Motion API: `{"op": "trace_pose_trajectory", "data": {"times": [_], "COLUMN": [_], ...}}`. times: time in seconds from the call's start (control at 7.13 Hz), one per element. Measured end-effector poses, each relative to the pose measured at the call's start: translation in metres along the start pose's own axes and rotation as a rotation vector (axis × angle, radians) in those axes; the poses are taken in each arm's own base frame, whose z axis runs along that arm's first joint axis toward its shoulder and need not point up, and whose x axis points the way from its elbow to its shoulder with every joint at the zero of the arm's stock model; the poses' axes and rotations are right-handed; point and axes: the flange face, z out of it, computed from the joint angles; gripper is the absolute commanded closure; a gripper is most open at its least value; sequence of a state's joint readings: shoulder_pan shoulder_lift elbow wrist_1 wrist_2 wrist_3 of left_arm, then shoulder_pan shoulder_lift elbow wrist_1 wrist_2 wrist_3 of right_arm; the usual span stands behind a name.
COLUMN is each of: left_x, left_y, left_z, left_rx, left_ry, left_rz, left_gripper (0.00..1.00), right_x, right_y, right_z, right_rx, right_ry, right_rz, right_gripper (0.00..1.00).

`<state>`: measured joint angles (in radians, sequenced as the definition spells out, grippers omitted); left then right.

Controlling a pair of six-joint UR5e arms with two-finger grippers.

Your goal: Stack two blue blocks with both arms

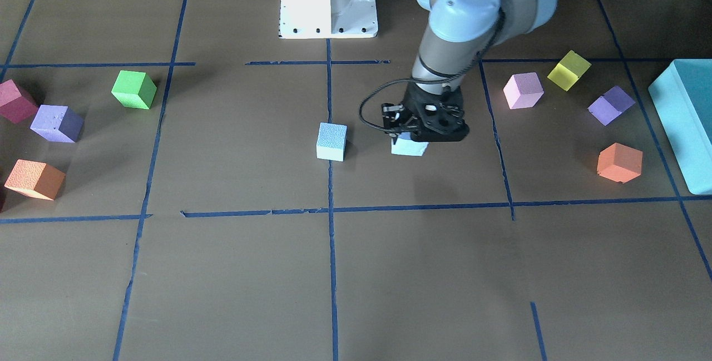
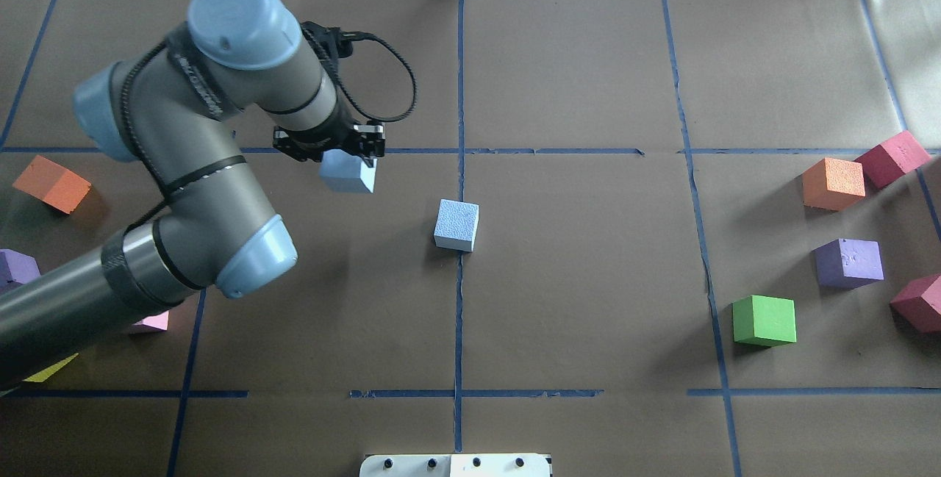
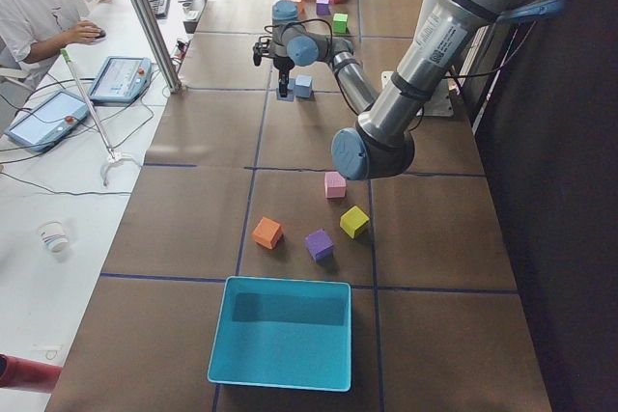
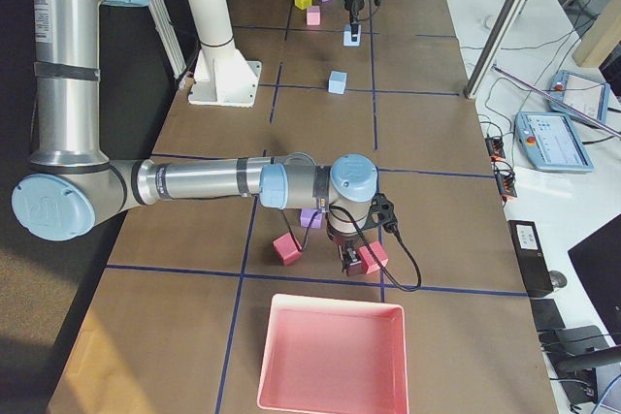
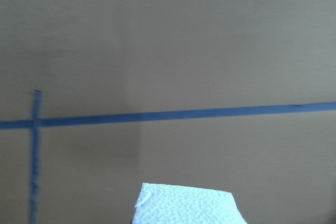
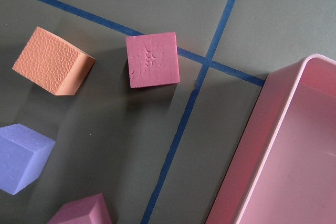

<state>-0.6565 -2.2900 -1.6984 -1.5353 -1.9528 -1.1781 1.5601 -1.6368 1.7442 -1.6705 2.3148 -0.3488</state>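
One sky-blue block (image 2: 456, 225) lies free on the centre tape line; it also shows in the front view (image 1: 331, 141). My left gripper (image 2: 341, 155) points down and is partly open around the other blue block (image 2: 350, 173), well above the table, left of the free one. In the front view the gripper (image 1: 416, 136) covers the top of this block (image 1: 410, 148). The left wrist view shows only the block's top edge (image 5: 186, 206). My right gripper (image 4: 351, 261) hovers far off by a red cube (image 4: 373, 257); I cannot tell whether it is open.
Green (image 2: 764, 320), purple (image 2: 849, 262), orange (image 2: 833, 183) and red (image 2: 892, 158) cubes lie at the right. An orange cube (image 2: 51, 183) lies left. A teal box (image 1: 687, 122) stands at the left end, a pink tray (image 6: 294, 156) at the right end.
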Motion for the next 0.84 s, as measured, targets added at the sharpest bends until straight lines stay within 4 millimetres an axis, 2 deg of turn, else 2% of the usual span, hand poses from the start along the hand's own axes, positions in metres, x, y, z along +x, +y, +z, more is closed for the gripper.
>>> {"op": "trace_pose_trajectory", "data": {"times": [0.14,0.42,0.56,0.7,0.84], "left_x": [0.039,0.098,0.119,0.129,0.13], "left_y": [0.024,0.052,0.057,0.058,0.058], "left_z": [0.011,0.033,0.043,0.049,0.054], "left_rx": [0.014,0.028,0.025,0.023,0.021], "left_ry": [-0.004,-0.024,-0.038,-0.048,-0.058], "left_rz": [-0.007,-0.009,-0.007,-0.005,-0.003], "left_gripper": [0.4,0.39,0.4,0.41,0.41], "right_x": [0.0,0.001,0.001,0.001,0.001], "right_y": [0.0,0.0,0.0,0.0,0.0], "right_z": [0.0,0.001,0.001,0.001,0.001], "right_rx": [0.0,-0.001,-0.002,-0.002,-0.002], "right_ry": [0.0,-0.001,-0.001,-0.001,-0.001], "right_rz": [0.001,0.001,0.001,0.001,0.001], "right_gripper": [0.0,0.0,0.0,0.0,0.0]}}
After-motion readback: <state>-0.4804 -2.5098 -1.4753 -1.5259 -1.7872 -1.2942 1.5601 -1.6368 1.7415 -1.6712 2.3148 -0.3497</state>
